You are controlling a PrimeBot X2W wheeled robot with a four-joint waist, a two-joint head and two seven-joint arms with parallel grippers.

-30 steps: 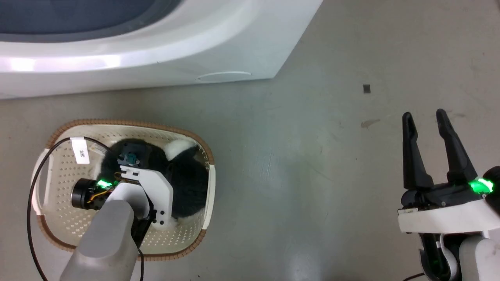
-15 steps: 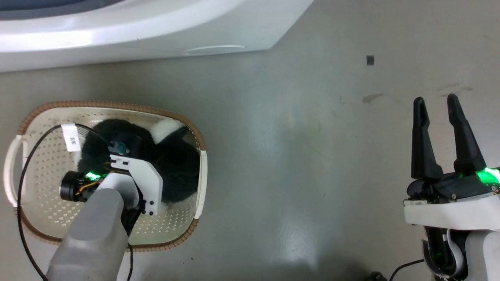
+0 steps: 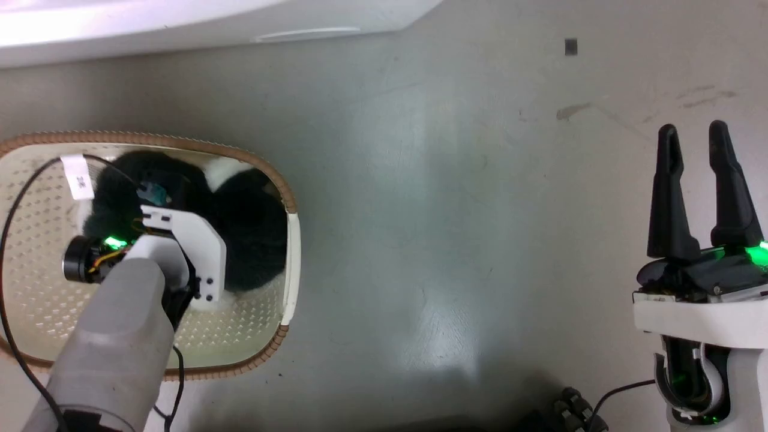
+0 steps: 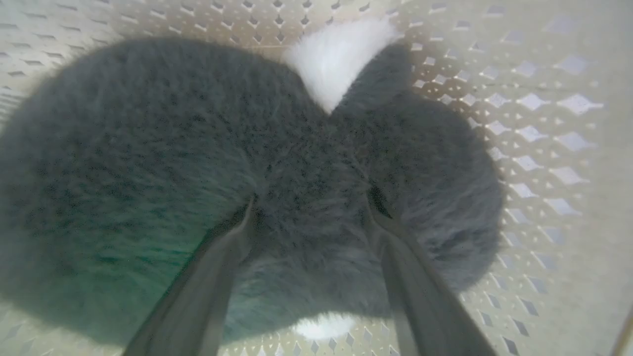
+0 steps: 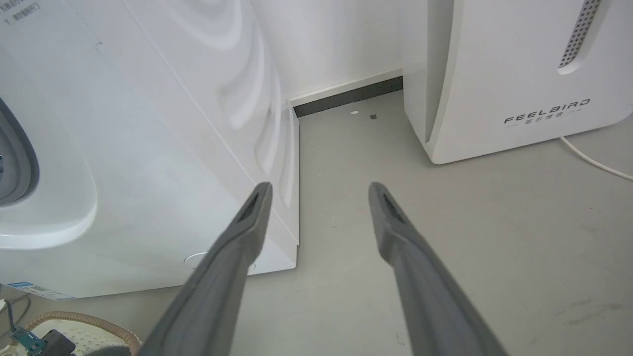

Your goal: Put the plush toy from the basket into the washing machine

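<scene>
Left claw [image 4: 311, 202] is down in the basket [image 4: 544, 123], spread wide, tips sunk in the plush [image 4: 148, 148] straight ahead of them (right claw [image 3: 693, 129], also open, hangs well apart); washer [image 3: 180, 24] lies beyond.

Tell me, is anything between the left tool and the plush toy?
Nothing visible. The left tool has its fingers pressed into the plush toy, a fold of fur between them, inside the basket.
</scene>
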